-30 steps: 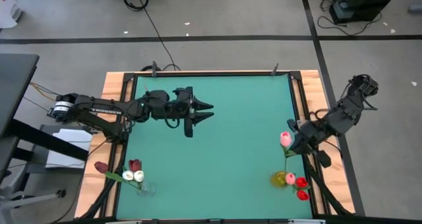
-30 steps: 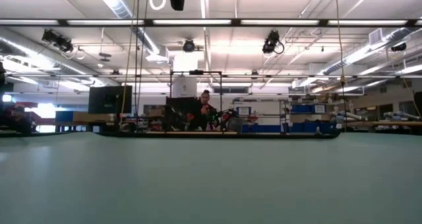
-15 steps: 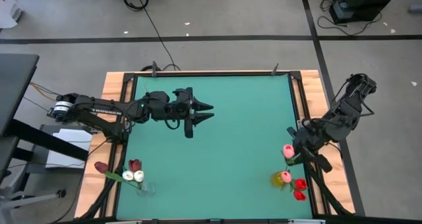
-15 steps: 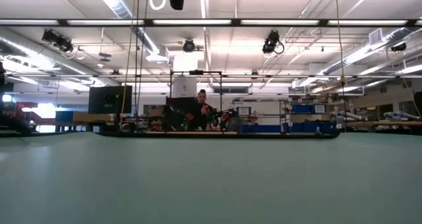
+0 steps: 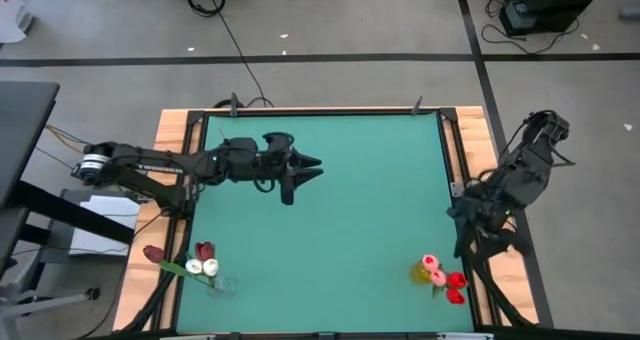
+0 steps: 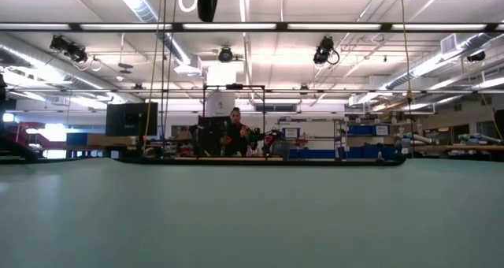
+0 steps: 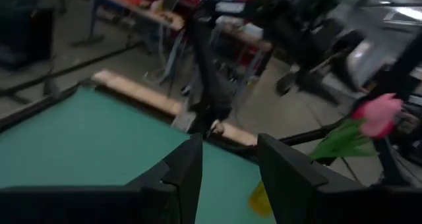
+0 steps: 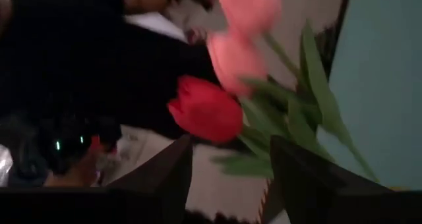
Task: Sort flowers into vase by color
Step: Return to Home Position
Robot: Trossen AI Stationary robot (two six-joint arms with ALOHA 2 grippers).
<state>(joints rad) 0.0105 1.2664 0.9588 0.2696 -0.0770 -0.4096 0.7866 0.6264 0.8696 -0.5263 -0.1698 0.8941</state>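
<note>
Green worktop (image 5: 330,220): vased flowers (image 5: 441,272) are seen at eight o'clock of the released, nearer right pincer (image 5: 487,245); the left pincer (image 5: 305,170), also released, is parked well apart.

Lower right, pink and red artificial tulips (image 5: 444,276) sat in a small yellow vase (image 5: 421,273). Lower left, white and maroon tulips (image 5: 203,266) were in a clear glass vase (image 5: 219,286).

The left arm (image 5: 165,165), at nine o'clock, was matte black with chunky joints and a white band near its base. The right arm (image 5: 525,165), at three o'clock, was equally black. The left gripper (image 7: 229,143) had dark, wedge-shaped fingers.
</note>
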